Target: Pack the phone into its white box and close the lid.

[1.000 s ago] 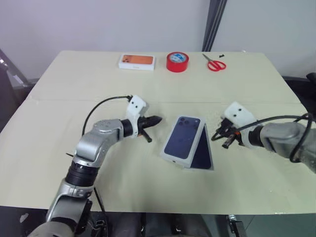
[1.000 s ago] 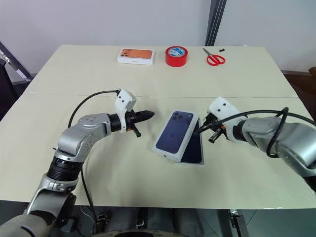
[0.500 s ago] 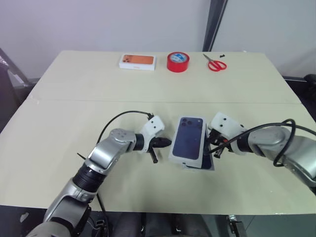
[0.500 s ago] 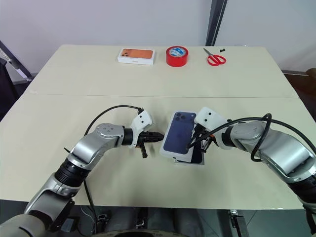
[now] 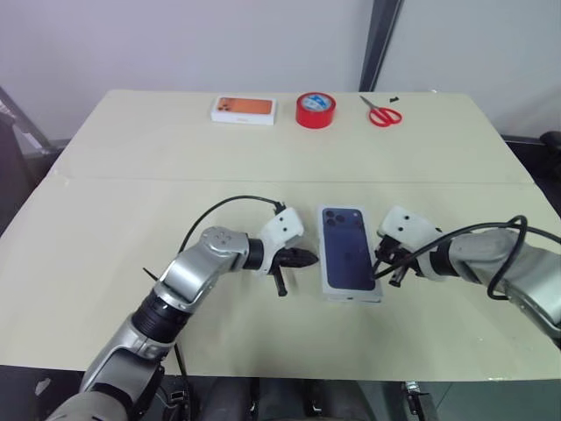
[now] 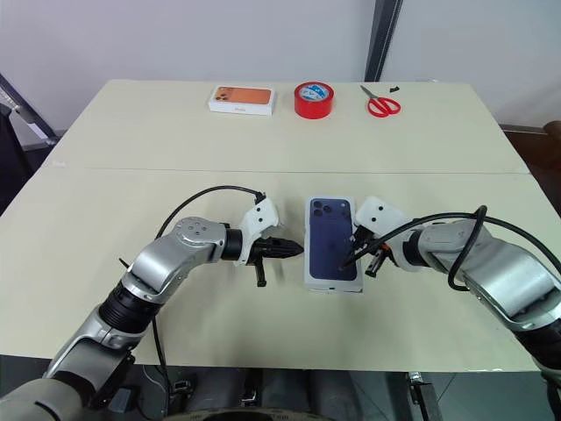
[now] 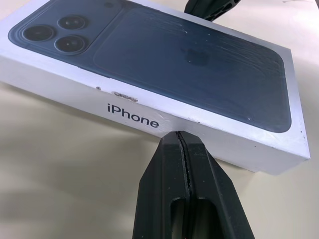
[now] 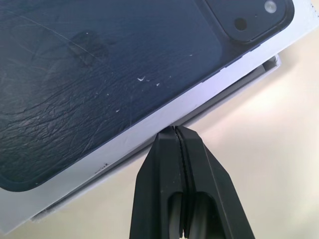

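Observation:
The lid (image 5: pixel 348 254), white-walled with a dark navy phone picture on top, lies flat over the white box in the middle of the table. A sliver of the white box (image 8: pixel 251 79) peeks out under the lid's edge. The phone is hidden beneath the lid. My left gripper (image 5: pixel 311 259) is shut and empty, its tip pointing at the lid's left wall (image 7: pixel 149 124) and very close to it. At the lid's right side, my right gripper (image 6: pixel 348 260) is also shut and empty, its tip (image 8: pixel 174 130) right at the lid's lower edge.
At the far edge of the table lie a white box with an orange picture (image 5: pixel 244 110), a red roll of tape (image 5: pixel 315 110) and red scissors (image 5: pixel 381 114). Bare tabletop surrounds the lid on all sides.
The lid has swung from a slant to lie square over the box, covering the dark part that stuck out. Both shut grippers have closed in on its sides.

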You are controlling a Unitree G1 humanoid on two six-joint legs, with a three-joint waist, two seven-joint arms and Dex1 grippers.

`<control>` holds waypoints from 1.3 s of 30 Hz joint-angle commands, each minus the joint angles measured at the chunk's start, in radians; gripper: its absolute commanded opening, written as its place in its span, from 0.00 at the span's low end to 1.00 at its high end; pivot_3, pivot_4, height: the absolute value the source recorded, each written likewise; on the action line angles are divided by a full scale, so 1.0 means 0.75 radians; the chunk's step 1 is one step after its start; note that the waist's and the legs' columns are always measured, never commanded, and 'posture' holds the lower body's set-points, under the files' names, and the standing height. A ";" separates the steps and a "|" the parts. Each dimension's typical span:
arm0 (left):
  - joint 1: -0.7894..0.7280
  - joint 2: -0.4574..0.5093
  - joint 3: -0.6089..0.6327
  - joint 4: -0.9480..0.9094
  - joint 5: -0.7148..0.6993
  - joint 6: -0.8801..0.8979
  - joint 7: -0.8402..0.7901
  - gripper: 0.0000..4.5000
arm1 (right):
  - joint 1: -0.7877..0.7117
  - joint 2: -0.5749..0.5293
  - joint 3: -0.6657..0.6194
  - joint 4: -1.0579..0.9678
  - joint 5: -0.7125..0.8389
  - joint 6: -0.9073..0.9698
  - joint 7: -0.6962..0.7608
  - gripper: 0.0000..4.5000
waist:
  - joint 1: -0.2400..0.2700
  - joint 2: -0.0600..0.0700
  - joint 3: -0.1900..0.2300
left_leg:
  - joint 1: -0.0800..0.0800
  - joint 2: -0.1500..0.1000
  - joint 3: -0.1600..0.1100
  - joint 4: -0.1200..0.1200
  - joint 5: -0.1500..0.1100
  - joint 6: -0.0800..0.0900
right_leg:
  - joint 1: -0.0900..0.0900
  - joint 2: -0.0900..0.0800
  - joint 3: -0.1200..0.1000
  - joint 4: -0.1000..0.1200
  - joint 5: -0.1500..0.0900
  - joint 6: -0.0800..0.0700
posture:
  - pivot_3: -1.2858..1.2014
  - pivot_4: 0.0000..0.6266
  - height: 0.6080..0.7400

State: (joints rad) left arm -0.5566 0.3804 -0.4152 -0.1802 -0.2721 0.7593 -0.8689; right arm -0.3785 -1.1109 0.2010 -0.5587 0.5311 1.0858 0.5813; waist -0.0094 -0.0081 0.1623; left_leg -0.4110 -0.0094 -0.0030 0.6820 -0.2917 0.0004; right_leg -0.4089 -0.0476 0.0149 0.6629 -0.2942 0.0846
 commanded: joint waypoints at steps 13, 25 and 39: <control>-0.058 -0.036 -0.068 -0.036 0.004 0.014 -0.016 0.00 | 0.039 0.014 -0.084 -0.074 -0.044 0.031 0.047 0.00 | 0.001 0.000 0.000 | 0.000 0.000 0.000 0.000 0.000 0.000 | 0.000 0.000 0.000 0.000 0.000 0.000 | 0.52 0.24 0.92; -0.055 -0.014 -0.063 -0.029 0.013 0.014 -0.022 0.00 | 0.071 0.018 -0.083 -0.134 -0.044 0.058 0.077 0.00 | 0.000 0.000 0.000 | 0.000 -0.001 0.000 0.000 0.000 0.000 | 0.000 0.001 0.000 0.000 0.000 0.000 | 0.52 0.24 0.92; -0.058 -0.035 -0.055 -0.035 0.008 0.026 -0.010 0.00 | 0.083 0.007 -0.073 -0.110 -0.098 0.052 0.098 0.00 | 0.001 0.000 0.000 | 0.000 -0.001 0.000 0.001 0.000 0.000 | 0.000 0.001 0.000 0.000 0.000 0.000 | 0.52 0.24 0.92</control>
State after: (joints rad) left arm -0.5838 0.3680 -0.4576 -0.1770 -0.2532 0.7806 -0.8727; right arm -0.3148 -1.1053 0.1606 -0.6218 0.4674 1.1413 0.6473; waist -0.0088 -0.0082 0.1623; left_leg -0.4108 -0.0098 -0.0029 0.6825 -0.2917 0.0004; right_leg -0.4087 -0.0471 0.0149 0.6633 -0.2942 0.0848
